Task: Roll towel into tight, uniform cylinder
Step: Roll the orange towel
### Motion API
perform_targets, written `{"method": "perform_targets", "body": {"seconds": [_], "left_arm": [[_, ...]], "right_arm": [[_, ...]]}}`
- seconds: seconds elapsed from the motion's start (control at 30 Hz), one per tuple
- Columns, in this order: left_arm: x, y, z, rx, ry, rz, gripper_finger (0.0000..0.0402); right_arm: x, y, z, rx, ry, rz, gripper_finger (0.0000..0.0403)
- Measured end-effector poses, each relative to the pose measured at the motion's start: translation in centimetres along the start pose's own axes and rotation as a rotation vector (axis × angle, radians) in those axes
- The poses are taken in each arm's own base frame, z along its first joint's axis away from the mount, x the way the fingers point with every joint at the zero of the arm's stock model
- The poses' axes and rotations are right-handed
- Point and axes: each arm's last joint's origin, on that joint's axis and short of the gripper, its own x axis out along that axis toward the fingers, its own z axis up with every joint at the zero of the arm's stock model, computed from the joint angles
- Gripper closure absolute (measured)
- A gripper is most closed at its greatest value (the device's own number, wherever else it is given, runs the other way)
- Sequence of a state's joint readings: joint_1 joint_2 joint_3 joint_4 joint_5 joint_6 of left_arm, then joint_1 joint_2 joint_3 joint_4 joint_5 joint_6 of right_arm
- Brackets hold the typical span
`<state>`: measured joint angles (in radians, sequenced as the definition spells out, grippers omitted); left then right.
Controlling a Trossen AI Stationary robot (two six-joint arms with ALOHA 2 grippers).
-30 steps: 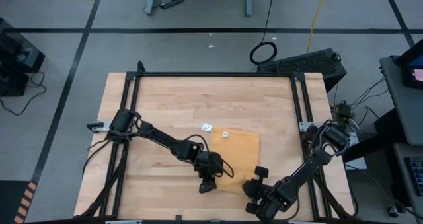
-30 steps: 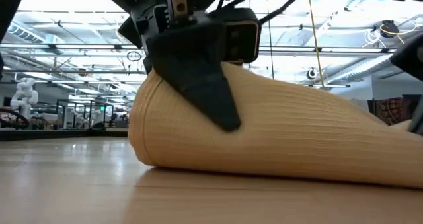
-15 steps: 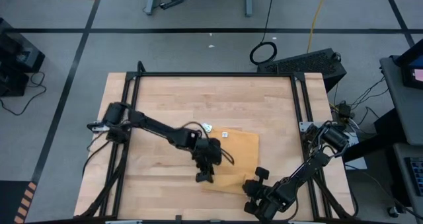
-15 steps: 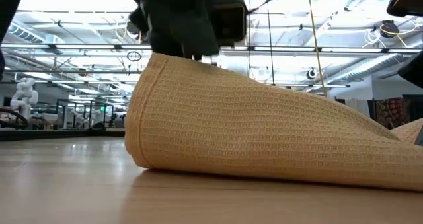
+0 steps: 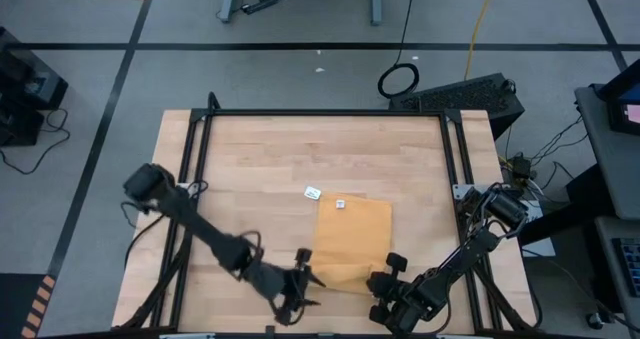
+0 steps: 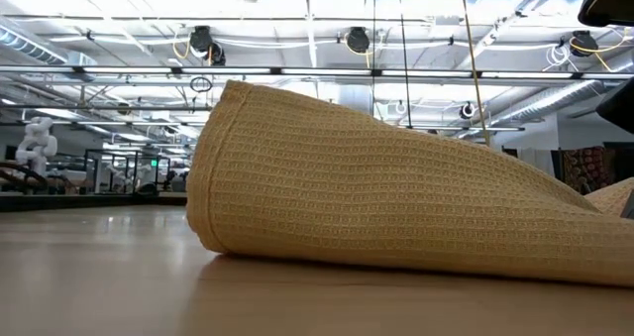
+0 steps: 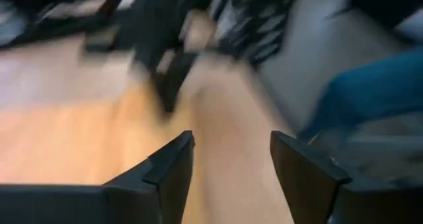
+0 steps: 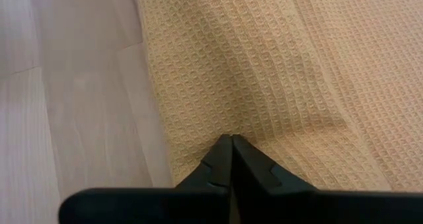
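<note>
The mustard-yellow towel (image 5: 352, 241) lies on the wooden table right of centre, with its white label (image 5: 340, 204) at the far edge. In the low view its near left end (image 6: 223, 168) stands up as a rounded hump, and the cloth slopes down to the right. My right gripper (image 5: 385, 276) is shut on the towel at its near right corner. My left gripper (image 5: 298, 294) is open and empty, left of the towel's near left corner and apart from it. Its fingers (image 7: 172, 168) show nothing between them. My right gripper pinches the towel between its two shut fingertips, on the cloth just inside the near edge (image 8: 231, 126). A raised ridge of cloth (image 8: 261, 95) runs away from the tips. The fingers come from the table's near side, slanting down. The rest of the towel lies on the table.
A small white scrap (image 5: 312, 192) lies on the table just left of the towel's far left corner. A black frame (image 5: 320, 113) runs along the table's far and side edges. Bare wood lies left of and beyond the towel.
My left gripper has let go of the towel's raised near left end, risen out of the low view and gone toward the table's near edge and a little left. The towel's hump has stayed standing where it was.
</note>
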<state>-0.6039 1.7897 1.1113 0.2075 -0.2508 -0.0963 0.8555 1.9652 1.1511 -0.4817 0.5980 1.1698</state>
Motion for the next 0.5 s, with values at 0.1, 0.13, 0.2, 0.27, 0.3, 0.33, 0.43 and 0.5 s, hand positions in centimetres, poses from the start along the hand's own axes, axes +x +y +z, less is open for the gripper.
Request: {"method": "perform_targets", "body": {"seconds": [0.1, 0.13, 0.2, 0.27, 0.3, 0.33, 0.43, 0.5], "left_arm": [[1.6, -0.7, -3.4, 0.002, 0.001, 0.137, 0.0223], [1.8, -0.4, -4.1, -0.012, -0.001, 0.174, 0.0236], [2.0, 0.4, -4.8, -0.045, -0.017, 0.226, 0.0262], [2.3, 1.5, -5.4, -0.08, -0.01, 0.246, 0.0288], [2.4, 2.1, -5.8, -0.084, 0.014, 0.254, 0.0301], [2.6, 2.7, -6.2, -0.101, 0.03, 0.253, 0.0313], [2.8, 4.9, -7.5, -0.168, 0.067, 0.246, 0.0346], [2.9, 6.0, -8.4, -0.206, 0.095, 0.254, 0.0363]], "right_arm": [[0.0, 0.0, 0.0, -0.005, 0.0, 0.001, 0.0401], [0.0, 0.0, 0.0, -0.013, 0.0, 0.002, 0.0401], [0.0, 0.0, 0.0, -0.027, 0.0, 0.004, 0.0401], [0.0, 0.1, -0.1, -0.038, 0.003, 0.008, 0.0401], [0.0, 0.1, -0.1, -0.041, 0.005, 0.008, 0.0401], [0.0, 0.1, -0.1, -0.043, 0.009, 0.008, 0.0401], [0.0, 0.1, -0.1, -0.057, 0.016, 0.013, 0.0401], [-0.1, 0.1, -0.1, -0.056, 0.017, 0.014, 0.0401]]}}
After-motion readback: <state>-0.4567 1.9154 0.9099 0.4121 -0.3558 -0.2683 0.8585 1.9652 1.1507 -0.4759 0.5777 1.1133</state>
